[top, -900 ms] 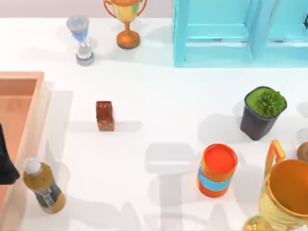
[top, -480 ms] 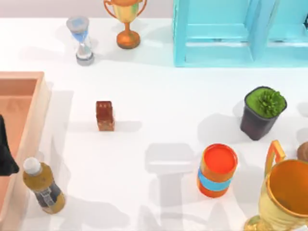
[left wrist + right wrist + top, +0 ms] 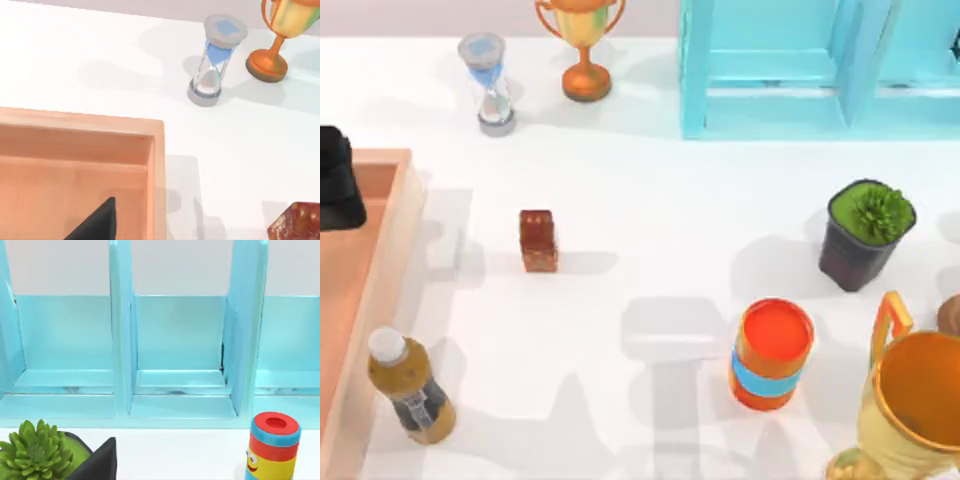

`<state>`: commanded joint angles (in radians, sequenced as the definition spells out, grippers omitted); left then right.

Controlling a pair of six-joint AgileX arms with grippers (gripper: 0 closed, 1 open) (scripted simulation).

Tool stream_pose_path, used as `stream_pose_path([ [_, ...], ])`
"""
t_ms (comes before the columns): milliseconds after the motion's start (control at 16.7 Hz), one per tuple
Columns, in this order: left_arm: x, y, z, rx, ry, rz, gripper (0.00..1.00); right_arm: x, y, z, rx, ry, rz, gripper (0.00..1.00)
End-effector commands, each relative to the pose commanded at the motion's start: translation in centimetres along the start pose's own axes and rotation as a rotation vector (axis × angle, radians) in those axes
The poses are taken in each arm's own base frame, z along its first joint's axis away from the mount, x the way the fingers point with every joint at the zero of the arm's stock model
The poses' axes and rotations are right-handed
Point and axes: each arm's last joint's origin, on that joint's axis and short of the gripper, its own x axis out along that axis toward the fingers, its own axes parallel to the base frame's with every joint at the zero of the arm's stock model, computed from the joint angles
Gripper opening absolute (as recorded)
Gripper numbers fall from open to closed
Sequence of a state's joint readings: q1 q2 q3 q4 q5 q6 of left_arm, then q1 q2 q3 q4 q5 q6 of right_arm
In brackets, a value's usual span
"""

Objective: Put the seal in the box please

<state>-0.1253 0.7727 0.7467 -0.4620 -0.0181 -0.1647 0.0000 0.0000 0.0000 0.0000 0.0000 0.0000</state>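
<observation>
The seal (image 3: 538,240), a small reddish-brown block with a tan base, stands upright on the white table left of centre; its corner (image 3: 297,222) also shows in the left wrist view. The box (image 3: 392,230), a light-wood tray with a thick rim (image 3: 156,165), lies along the left edge. My left gripper (image 3: 338,180) hovers over the box's far end, well left of the seal and apart from it. A dark part of my right gripper (image 3: 97,462) shows in the right wrist view, facing the shelf.
A brown bottle (image 3: 408,390) stands by the box's near corner. An hourglass (image 3: 492,85) and a small trophy (image 3: 582,50) stand at the back. The turquoise shelf (image 3: 820,65), a potted plant (image 3: 865,230), an orange can (image 3: 772,352) and a big gold trophy (image 3: 910,410) occupy the right.
My left gripper has moved along the box from its near part toward its far end. The seal and the other objects have stayed put.
</observation>
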Motion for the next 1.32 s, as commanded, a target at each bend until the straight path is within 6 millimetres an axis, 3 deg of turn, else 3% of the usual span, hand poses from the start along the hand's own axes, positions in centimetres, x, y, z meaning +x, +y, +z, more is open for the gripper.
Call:
stream_pose_path([
  [420, 7.1, -2.9, 3.8, -0.034, 0.449, 0.027, 1.0, 0.0, 0.0, 0.0, 0.0, 0.0, 0.0, 1.0],
  [780, 15.5, -7.7, 6.1, -0.02, 0.753, 0.021, 1.0, 0.0, 0.0, 0.0, 0.0, 0.0, 0.0, 1.0],
  [1080, 22.2, -11.8, 4.7, 0.023, 0.961, 0.063, 1.0, 0.0, 0.0, 0.0, 0.0, 0.0, 0.0, 1.0],
  [1320, 24.3, -13.3, 3.0, 0.063, 1.067, 0.124, 1.0, 0.0, 0.0, 0.0, 0.0, 0.0, 0.0, 1.0],
])
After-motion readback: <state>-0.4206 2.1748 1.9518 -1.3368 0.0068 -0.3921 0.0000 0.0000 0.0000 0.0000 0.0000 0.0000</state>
